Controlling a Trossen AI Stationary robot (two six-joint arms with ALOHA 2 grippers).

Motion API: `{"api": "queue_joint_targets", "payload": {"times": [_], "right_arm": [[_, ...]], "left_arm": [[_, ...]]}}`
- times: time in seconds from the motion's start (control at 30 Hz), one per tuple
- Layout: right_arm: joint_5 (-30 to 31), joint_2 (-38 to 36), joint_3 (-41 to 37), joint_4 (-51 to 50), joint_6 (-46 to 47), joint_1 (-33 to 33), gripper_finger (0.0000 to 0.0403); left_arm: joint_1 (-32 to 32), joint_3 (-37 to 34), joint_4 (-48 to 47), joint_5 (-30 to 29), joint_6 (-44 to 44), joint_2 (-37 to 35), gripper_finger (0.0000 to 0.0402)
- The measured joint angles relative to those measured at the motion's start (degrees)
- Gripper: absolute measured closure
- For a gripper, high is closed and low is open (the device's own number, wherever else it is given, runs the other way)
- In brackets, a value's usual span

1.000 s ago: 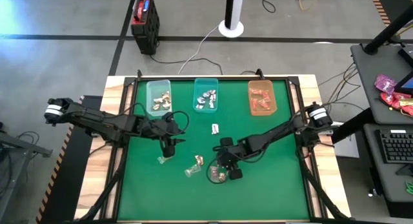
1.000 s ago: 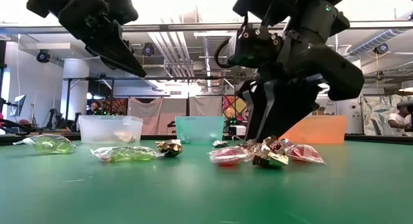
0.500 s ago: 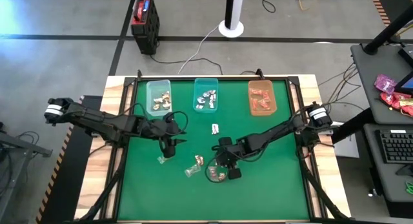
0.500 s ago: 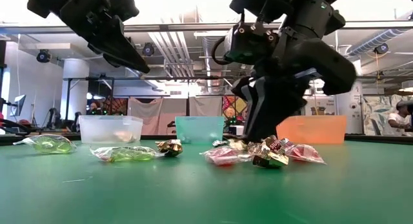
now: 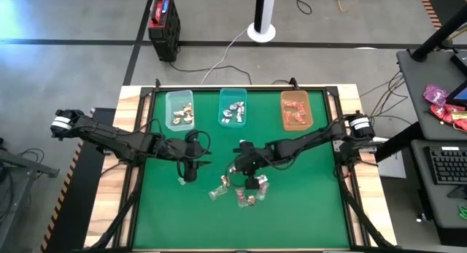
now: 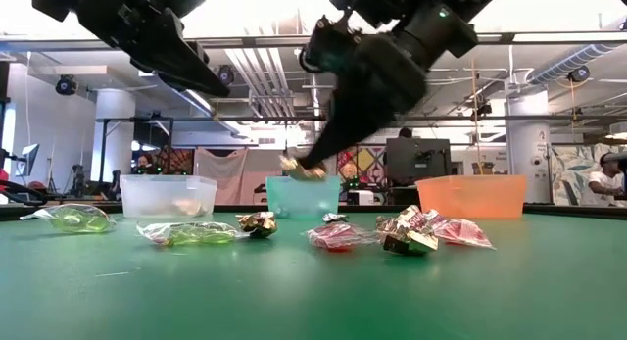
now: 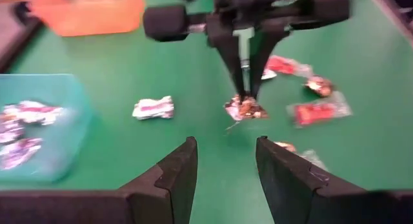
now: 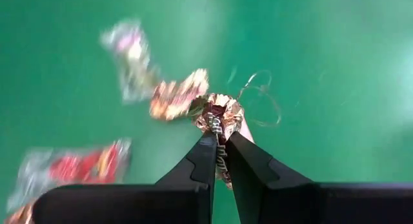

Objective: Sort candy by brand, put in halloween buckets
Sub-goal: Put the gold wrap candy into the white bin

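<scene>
Gold-brown candy [image 8: 218, 118] pinched in right claw [image 8: 218, 146], lifted off the green surface [image 5: 306, 209] near its middle, in front of the teal bucket [image 5: 233, 107]. Loose candy pile [image 5: 246, 195] lies on surface just below it. Clear-green bucket [image 5: 179, 109] and orange bucket [image 5: 295, 110] flank the teal one. Left claw [image 7: 226, 172] hovers nearby, fingers apart, holding nothing.

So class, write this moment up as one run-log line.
right gripper: shut on gold-brown candy, lifted | left gripper: open, hovering | teal bucket: nearby
</scene>
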Motion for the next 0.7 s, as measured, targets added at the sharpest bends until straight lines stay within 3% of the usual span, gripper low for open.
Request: {"api": "queue_joint_targets", "payload": {"times": [0.1, 0.33, 0.47, 0.7], "right_arm": [[3.26, -1.33, 0.0, 4.24, -1.6, -1.32, 0.0374], [21.49, -2.33, 0.0, 17.19, -16.32, -2.79, 0.0374], [22.33, -2.33, 0.0, 25.4, -22.56, -3.6, 0.0374], [22.33, -2.31, 0.0, 30.07, -27.81, -4.1, 0.0374]], "left_arm": [[0.0, 0.51, -2.17, -3.65, 0.68, -1.45, 0.026], [0.02, 0.7, -2.21, -5.24, 7.41, -5.75, 0.026], [0.38, -1.75, 2.0, -6.87, 9.28, -6.78, 0.026], [0.63, -4.81, 13.77, -17.14, 10.83, -6.27, 0.026]]}}
